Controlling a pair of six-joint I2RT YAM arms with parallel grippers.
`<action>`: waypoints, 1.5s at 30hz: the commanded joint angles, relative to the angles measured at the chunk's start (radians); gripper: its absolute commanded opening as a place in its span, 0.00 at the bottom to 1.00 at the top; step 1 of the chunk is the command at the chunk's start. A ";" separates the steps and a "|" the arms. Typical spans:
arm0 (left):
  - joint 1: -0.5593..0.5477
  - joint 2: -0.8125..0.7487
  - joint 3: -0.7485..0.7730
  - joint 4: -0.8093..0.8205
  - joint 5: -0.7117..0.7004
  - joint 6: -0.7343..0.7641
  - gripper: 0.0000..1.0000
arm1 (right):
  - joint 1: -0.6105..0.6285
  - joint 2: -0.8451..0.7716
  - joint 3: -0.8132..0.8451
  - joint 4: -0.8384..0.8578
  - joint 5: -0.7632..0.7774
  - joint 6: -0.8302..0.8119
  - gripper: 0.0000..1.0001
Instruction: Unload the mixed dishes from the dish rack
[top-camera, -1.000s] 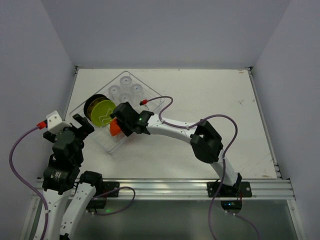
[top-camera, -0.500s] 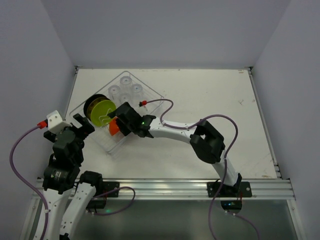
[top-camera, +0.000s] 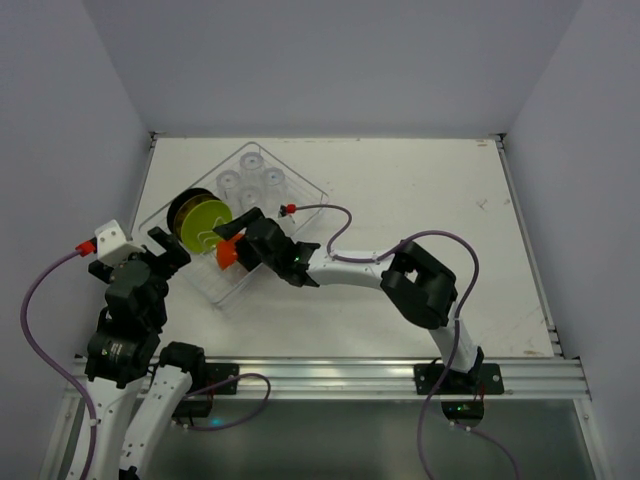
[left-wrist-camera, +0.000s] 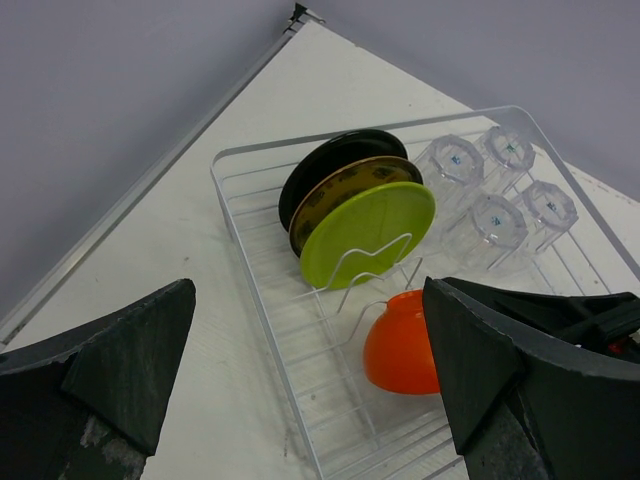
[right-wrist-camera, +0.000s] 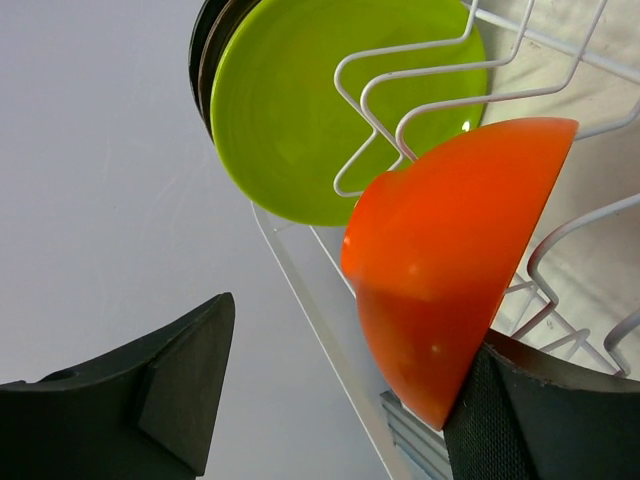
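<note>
The silver wire dish rack (top-camera: 290, 168) sits at the table's back left. An orange bowl (top-camera: 226, 256) leans on its side against the tines at the rack's near end. My right gripper (top-camera: 238, 247) is open and straddles the bowl (right-wrist-camera: 455, 290): one finger (right-wrist-camera: 540, 420) rests against its rim, and the other finger (right-wrist-camera: 130, 400) is a gap away. Upright plates (top-camera: 200, 222), black behind and yellow-green in front, stand just beyond the bowl. Several clear tumblers (top-camera: 250, 180) stand at the far end. My left gripper (left-wrist-camera: 310, 400) hangs wide open and empty, left of the rack.
Grey walls enclose the table on three sides. The metal rail (top-camera: 330, 372) with both arm bases runs along the near edge. The right arm (top-camera: 415, 285) stretches across the table's middle towards the rack. White tabletop (top-camera: 430, 200) lies to the rack's right.
My right gripper has slid slightly left over the orange bowl, and its jaws have narrowed a little round it. The left arm has not moved.
</note>
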 joint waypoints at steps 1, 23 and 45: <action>-0.008 -0.001 -0.011 0.043 0.005 0.019 1.00 | -0.004 0.012 -0.029 0.074 -0.005 -0.035 0.75; -0.008 -0.002 -0.012 0.048 0.028 0.022 1.00 | -0.004 -0.028 -0.162 0.286 0.000 -0.052 0.52; -0.008 -0.008 -0.012 0.051 0.032 0.025 1.00 | -0.002 -0.042 -0.213 0.413 -0.012 -0.080 0.43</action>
